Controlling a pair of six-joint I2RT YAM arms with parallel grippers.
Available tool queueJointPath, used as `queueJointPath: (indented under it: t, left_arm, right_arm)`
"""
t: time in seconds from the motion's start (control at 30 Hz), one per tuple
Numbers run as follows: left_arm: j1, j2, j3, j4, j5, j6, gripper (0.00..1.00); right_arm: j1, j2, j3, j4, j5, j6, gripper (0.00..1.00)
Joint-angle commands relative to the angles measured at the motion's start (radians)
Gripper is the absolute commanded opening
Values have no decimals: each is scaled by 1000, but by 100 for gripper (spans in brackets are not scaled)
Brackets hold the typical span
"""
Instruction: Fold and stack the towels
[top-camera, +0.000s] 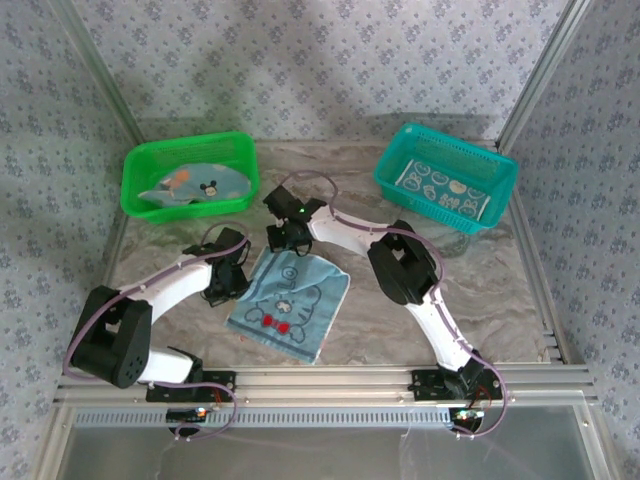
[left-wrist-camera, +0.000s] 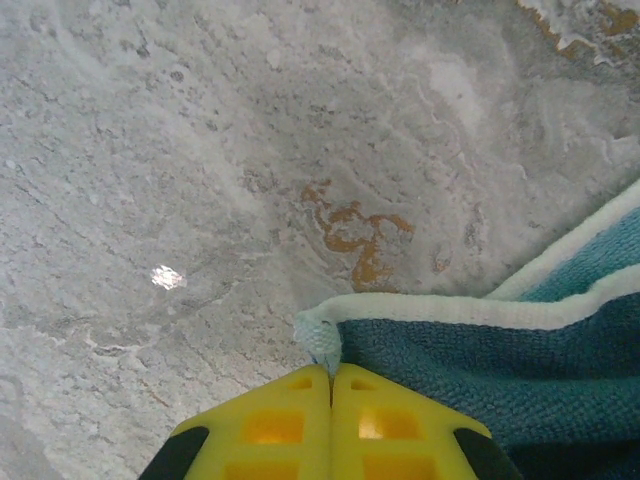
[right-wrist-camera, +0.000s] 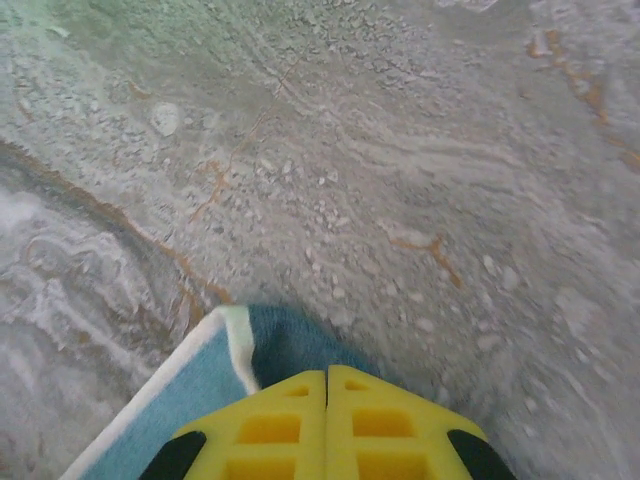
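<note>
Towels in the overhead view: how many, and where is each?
3. The first towel lies on the table; the second towel in the green basket; the third towel in the teal basket. Others may hide beneath those.

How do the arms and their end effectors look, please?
The left arm and right arm have white links, black joints and thin purple cables alongside. A green light glows on the right one. The left end effector and right end effector have yellow fingers with square recesses.
</note>
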Motion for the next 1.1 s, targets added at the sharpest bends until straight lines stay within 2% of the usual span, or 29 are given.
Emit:
queueJointPath:
  t: [0.0, 0.23, 0.43, 0.67, 0.87, 1.07]
  left_arm:
    - [-6, -44, 50, -65, -3, -1, 0]
    - [-6, -118, 170, -158, -14, -21, 0]
    - [-11, -187, 340, -223, -38, -66, 0]
    - [-58, -195, 585, -271, -135, -100, 0]
    - [-111, -96, 766, -252, -174, -67, 0]
    - [-120, 98, 959, -218, -182, 24, 0]
  right_arm:
    - [-4, -132, -36, 33, 56, 10, 0]
    - [-16, -288, -140, 68, 109, 20, 0]
    - [-35, -478, -280, 176, 184, 29, 0]
    - [-100, -704, -416, 335, 238, -12, 0]
    - [-183, -805, -424, 353, 230, -65, 0]
    - [-284, -807, -412, 382, 176, -94, 0]
